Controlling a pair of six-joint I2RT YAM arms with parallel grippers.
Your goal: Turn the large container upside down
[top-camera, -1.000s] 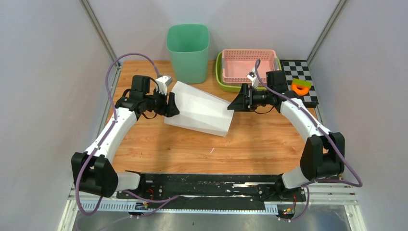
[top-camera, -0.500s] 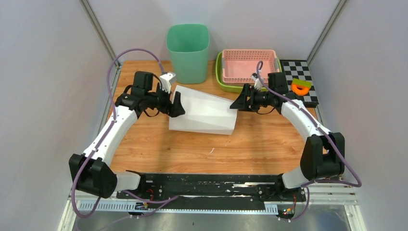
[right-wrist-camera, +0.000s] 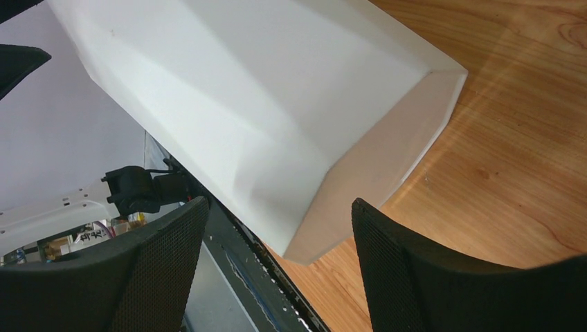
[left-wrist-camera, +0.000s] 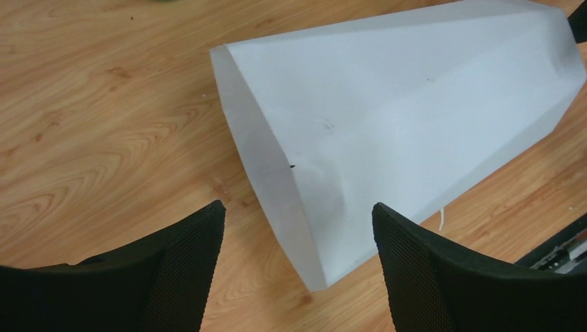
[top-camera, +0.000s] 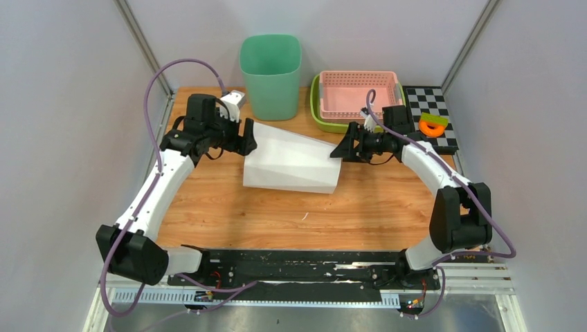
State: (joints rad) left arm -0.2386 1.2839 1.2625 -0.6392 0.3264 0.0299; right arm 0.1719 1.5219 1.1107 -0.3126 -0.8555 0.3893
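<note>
The large container point(top-camera: 291, 162) is a white, tapered bin lying on the wooden table point(top-camera: 228, 207), with its open end showing in a wrist view. My left gripper point(top-camera: 247, 138) is open at its left end, jaws apart and touching nothing. In the left wrist view the container point(left-wrist-camera: 415, 104) lies just beyond the open left gripper point(left-wrist-camera: 297, 207). My right gripper point(top-camera: 341, 148) is open at the container's right end. In the right wrist view the container point(right-wrist-camera: 263, 90) lies ahead of the open, empty right gripper point(right-wrist-camera: 280, 202).
A green waste bin point(top-camera: 271, 72) stands upright at the back. A pink basket point(top-camera: 358, 93) sits in a green tray point(top-camera: 317, 111) at the back right. Beside them is a checkerboard point(top-camera: 423, 97) with an orange and green ring point(top-camera: 433, 125).
The container swung from a slanted pose to lie squarer on the table. My left gripper has risen a little, staying near the container's left end. The right gripper barely moved.
</note>
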